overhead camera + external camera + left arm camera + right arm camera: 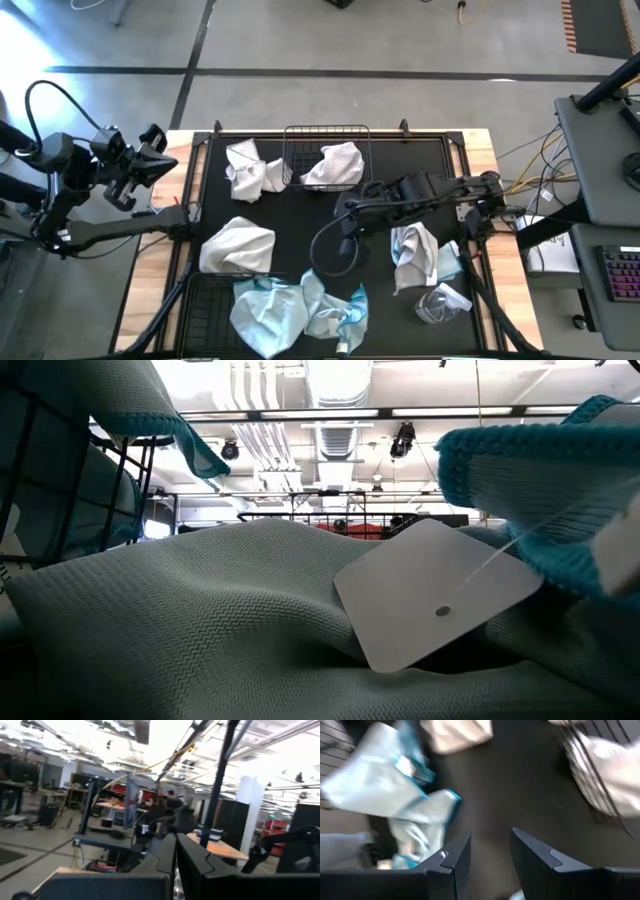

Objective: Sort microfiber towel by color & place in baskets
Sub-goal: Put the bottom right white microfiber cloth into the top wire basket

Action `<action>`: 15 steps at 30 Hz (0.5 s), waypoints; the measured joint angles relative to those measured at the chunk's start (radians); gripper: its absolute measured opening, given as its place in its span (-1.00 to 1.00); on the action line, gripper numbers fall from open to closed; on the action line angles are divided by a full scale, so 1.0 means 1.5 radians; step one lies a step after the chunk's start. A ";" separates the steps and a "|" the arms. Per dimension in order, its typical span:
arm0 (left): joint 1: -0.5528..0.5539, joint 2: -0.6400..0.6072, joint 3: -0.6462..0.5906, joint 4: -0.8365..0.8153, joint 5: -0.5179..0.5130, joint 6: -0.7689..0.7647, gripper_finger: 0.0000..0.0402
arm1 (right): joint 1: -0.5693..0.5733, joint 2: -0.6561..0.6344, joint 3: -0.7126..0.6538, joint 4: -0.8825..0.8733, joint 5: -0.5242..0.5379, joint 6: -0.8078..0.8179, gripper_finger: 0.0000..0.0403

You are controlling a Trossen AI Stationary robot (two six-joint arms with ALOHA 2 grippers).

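My right gripper [345, 208] hovers open and empty over the black mat [300, 215], between the far basket and the blue towels; its wrist view [491, 839] shows bare mat between the fingers. A white towel [335, 165] lies in the far basket [327, 132]. Two more white towels [250, 170] [238, 245] lie on the mat. Light blue towels [290, 310] lie crumpled at the near edge, one partly over the near basket [205, 305]. Another pale towel [418, 250] lies at the right. My left gripper [150, 160] is shut, raised beyond the table's left edge, facing the room [176, 847].
A small clear plastic wrapper [440, 303] lies at the near right of the mat. In the low view a blue towel with a white card tag [430, 605] fills the foreground, with basket wire [30, 460] at its left. Bare mat lies under my right gripper.
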 joint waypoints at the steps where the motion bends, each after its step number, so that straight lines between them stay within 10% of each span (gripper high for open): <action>1: 0.000 0.000 0.000 0.006 0.010 0.000 -1.00 | 0.000 0.001 0.000 -0.020 0.007 0.014 -0.36; 15: 0.000 0.000 0.000 0.013 0.083 0.002 -1.00 | -0.007 0.001 -0.007 -0.021 0.083 0.080 -0.37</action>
